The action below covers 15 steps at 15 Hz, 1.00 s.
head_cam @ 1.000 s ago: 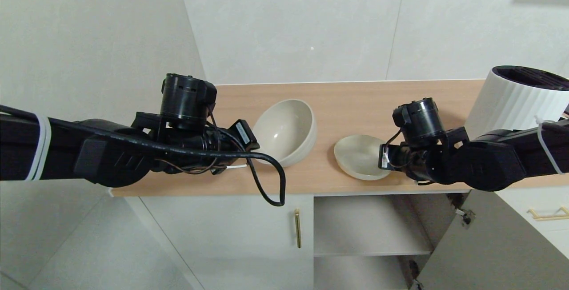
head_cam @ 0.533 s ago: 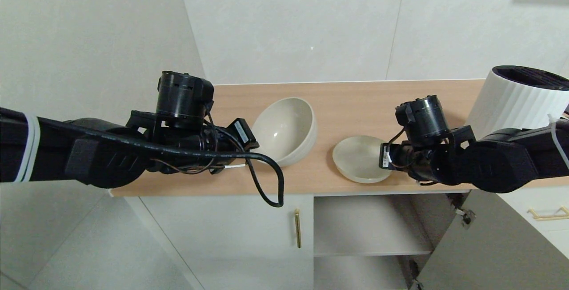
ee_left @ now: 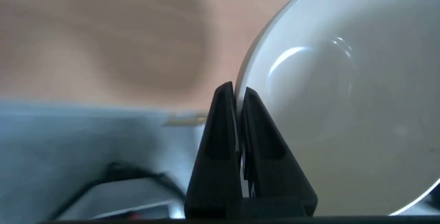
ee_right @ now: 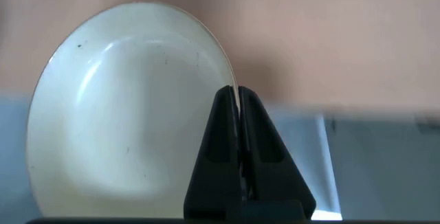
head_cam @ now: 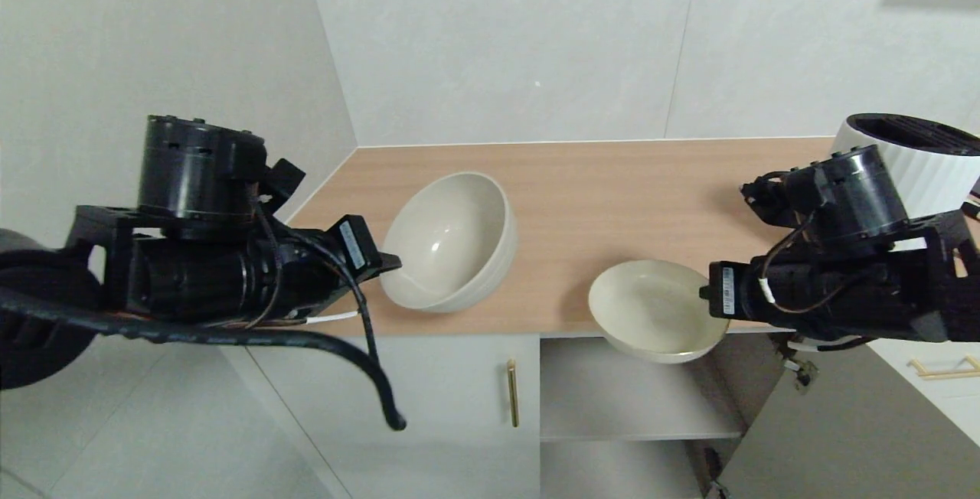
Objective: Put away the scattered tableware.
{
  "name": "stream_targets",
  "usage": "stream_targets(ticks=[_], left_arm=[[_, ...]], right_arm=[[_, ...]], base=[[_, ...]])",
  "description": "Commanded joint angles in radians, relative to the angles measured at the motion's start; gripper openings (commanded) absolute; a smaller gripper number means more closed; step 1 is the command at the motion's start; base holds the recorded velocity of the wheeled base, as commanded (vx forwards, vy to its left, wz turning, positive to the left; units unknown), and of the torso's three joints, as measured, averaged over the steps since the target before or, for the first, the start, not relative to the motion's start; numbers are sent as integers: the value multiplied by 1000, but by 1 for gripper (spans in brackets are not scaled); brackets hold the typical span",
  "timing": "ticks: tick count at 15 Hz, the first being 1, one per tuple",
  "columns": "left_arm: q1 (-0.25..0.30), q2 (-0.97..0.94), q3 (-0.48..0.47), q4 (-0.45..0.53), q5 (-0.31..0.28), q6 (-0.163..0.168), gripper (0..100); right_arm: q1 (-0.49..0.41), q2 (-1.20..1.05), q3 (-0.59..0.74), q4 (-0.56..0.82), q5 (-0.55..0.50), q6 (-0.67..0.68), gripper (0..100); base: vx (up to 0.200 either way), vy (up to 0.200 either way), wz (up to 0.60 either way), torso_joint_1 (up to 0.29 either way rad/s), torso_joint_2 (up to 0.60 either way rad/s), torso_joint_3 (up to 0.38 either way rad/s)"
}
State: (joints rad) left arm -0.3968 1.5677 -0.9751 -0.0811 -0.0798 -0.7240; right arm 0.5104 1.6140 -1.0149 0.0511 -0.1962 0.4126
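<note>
Large cream ceramic bowl (head_cam: pixel 452 242), tilted, over the front left part of the light wooden table (head_cam: pixel 597 177); near rim clenched in the left claw (head_cam: pixel 390 262), one finger inside the wall and one outside, as seen from the left wrist (ee_left: pixel 234 114). Small pale shallow bowl (head_cam: pixel 651 308), well apart to the right, overhanging the table's front edge above the open cupboard compartment (head_cam: pixel 628 392); rim gripped edge-on by the right claw (head_cam: pixel 704 292). Closed cupboard door with brass bar handle (head_cam: pixel 512 392) just left of the compartment. White ribbed cylindrical container (head_cam: pixel 919 170) at the table's far right.
</note>
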Motion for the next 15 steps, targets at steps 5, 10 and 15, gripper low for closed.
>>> stream_targets(ticks=[5,10,15], left_arm=[[-2,-181,113,30,-2,115,0],[-22,-126,128,29,-2,121,0],[-24,-101,130,29,0,123,0]], right_arm=[[-4,-203,4,210,245,-6,0],[-4,-194,39,207,242,-63,0],[-4,-180,52,199,227,-84,0]], base=[[0,0,0,0,0,0],[-40,0,0,0,0,0],[-160,0,0,4,0,2]])
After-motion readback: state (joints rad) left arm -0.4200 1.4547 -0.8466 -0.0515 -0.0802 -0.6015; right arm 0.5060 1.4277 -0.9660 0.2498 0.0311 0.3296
